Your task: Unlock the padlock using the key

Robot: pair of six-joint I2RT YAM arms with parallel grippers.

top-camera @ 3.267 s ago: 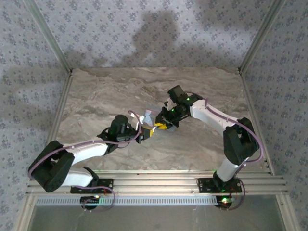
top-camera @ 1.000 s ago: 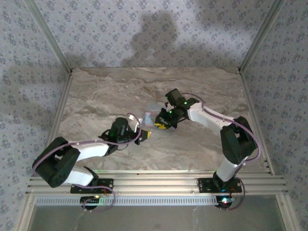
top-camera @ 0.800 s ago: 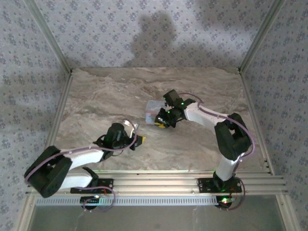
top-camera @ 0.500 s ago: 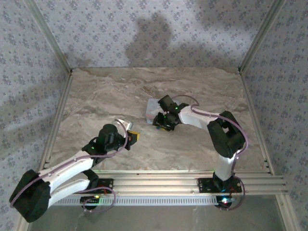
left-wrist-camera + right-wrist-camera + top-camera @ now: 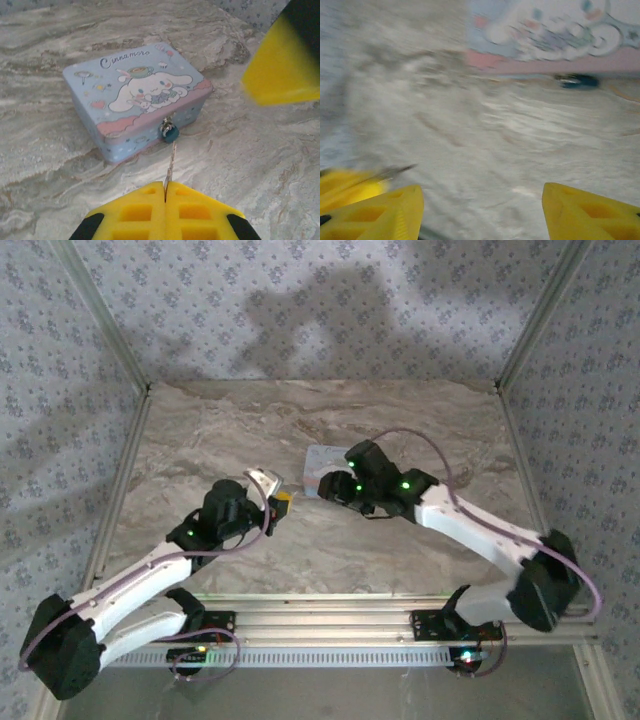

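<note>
At tin (image 5: 135,97) front edge: padlock (image 5: 168,132); key (image 5: 171,162) tip well short, bare table (image 5: 240,150) between.

The padlock (image 5: 168,132) is a tiny teal-and-dark metal body. It hangs at the clasp on the front wall of the tin (image 5: 135,95), just right of centre in the left wrist frame. In the right wrist frame it is a dark, blurred spot at upper right. The key (image 5: 170,165) is a thin silver blade, clamped between the closed fingers of my left pincer (image 5: 165,187) at bottom centre. The blade points up-frame at the padlock. Its tip is still well short, not inserted.
</note>
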